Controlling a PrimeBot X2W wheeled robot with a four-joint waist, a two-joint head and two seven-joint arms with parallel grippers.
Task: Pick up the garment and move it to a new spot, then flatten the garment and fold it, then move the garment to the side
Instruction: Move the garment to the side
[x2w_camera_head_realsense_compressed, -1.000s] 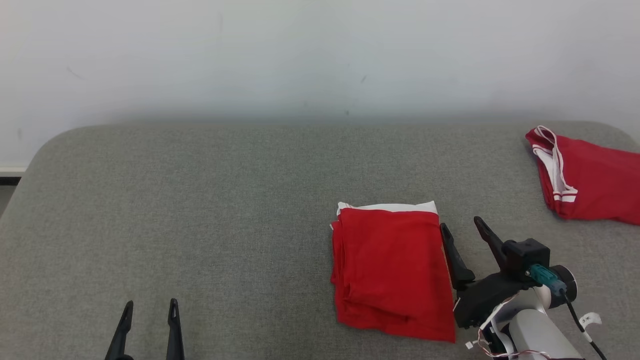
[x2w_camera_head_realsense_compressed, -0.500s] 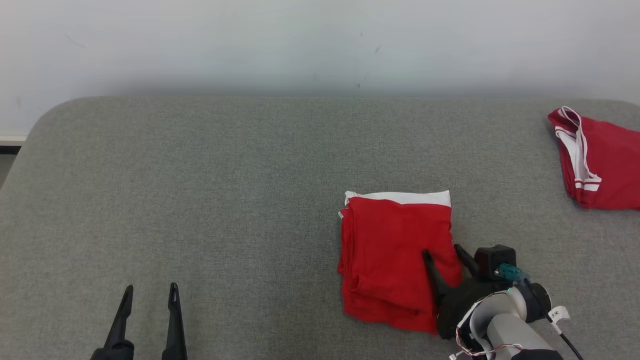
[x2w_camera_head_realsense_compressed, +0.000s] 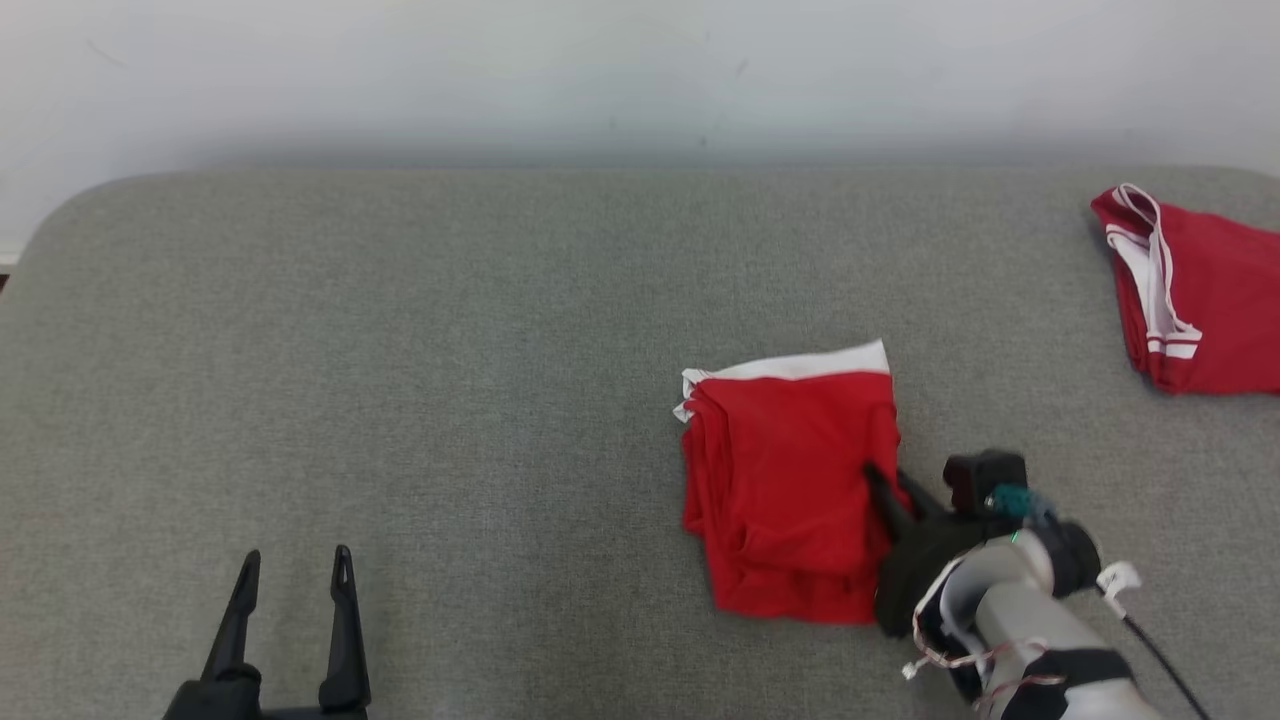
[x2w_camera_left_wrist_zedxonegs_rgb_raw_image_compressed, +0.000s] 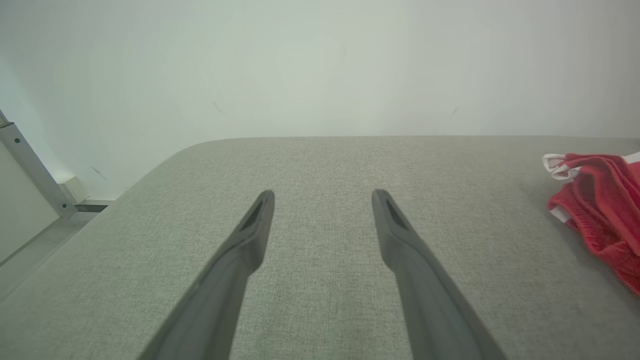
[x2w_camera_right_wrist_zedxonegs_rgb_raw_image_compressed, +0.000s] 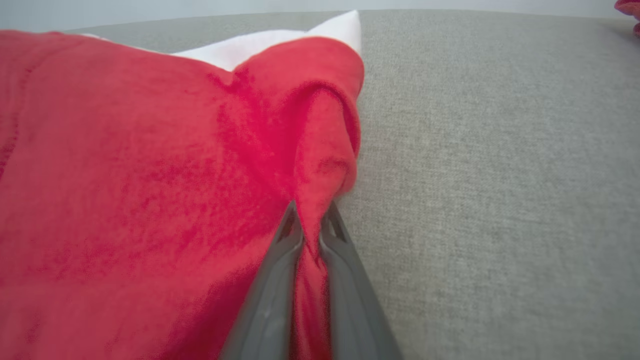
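Garment (x2w_camera_head_realsense_compressed: 780, 470) edge now bunched and pinched by right end effector (x2w_camera_head_realsense_compressed: 880, 480), earlier spread beside it; left end effector (x2w_camera_head_realsense_compressed: 296, 553) spread

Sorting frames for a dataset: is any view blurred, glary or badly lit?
Head view: soft even light, the right gripper and arm blurred by motion, barely a shadow beside the folded red garment. Left wrist view: wide-angle stretch, the left fingers slightly soft, the wall washed pale. Right wrist view: the garment close up, oversaturated, its weave smeared; the right fingers blurred.
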